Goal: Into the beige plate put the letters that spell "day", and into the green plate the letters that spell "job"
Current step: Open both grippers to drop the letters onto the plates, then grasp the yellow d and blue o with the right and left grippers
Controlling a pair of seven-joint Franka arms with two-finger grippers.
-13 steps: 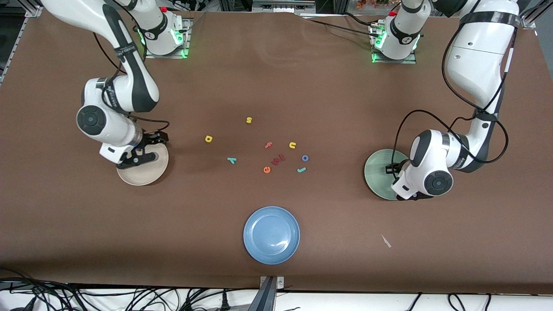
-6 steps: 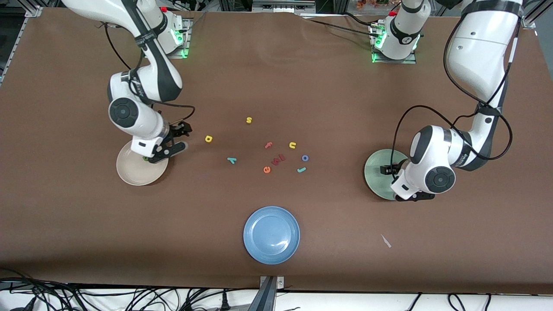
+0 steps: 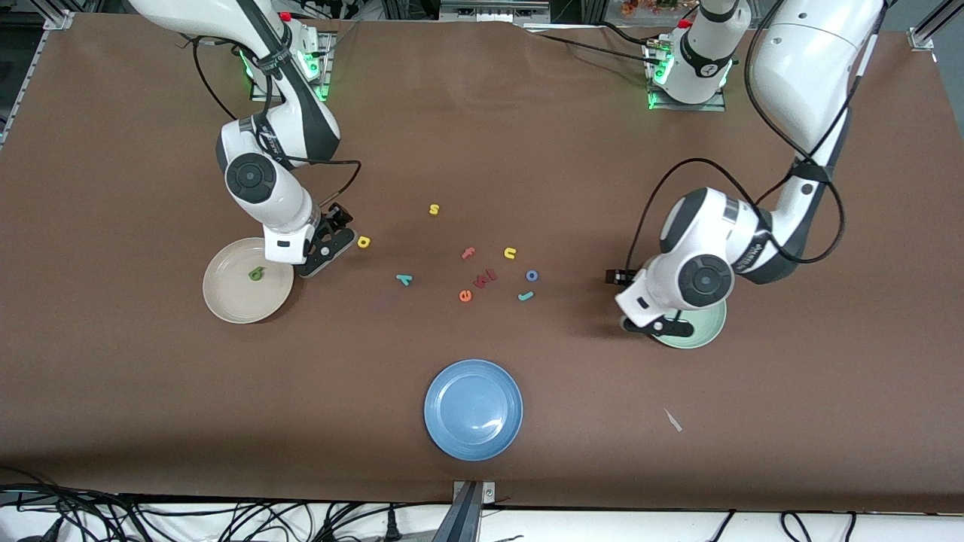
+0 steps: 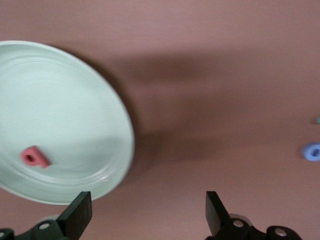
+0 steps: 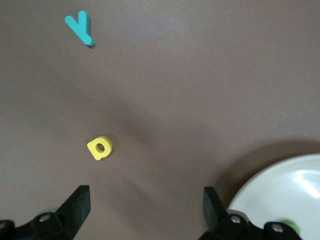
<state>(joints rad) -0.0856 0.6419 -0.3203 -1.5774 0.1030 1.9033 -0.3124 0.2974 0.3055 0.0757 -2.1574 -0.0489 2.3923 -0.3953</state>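
The beige plate (image 3: 226,301) holds a green stemmed letter (image 3: 257,274). My right gripper (image 3: 335,237) (image 5: 145,202) hangs open and empty between that plate's rim (image 5: 290,185) and the yellow round-bowled letter (image 3: 364,242) (image 5: 100,148). The teal y (image 3: 404,279) (image 5: 80,27) lies nearer the front camera. The green plate (image 3: 704,331) (image 4: 65,100) holds the red-pink b (image 4: 35,156). My left gripper (image 3: 636,301) (image 4: 147,207) is open and empty over the plate's edge on the letters' side. The blue o (image 3: 532,275) (image 4: 312,151) and teal j (image 3: 526,296) lie in the middle cluster.
A yellow s (image 3: 434,209), pink f (image 3: 468,254), yellow u (image 3: 510,253), orange e (image 3: 465,296) and a dark red letter (image 3: 486,278) are scattered mid-table. A blue plate (image 3: 473,409) sits near the front edge. A pale scrap (image 3: 672,420) lies beside it, toward the left arm's end.
My right gripper moved off the beige plate toward the yellow letter, uncovering the green letter in the plate. My left gripper moved off the green plate toward the letters.
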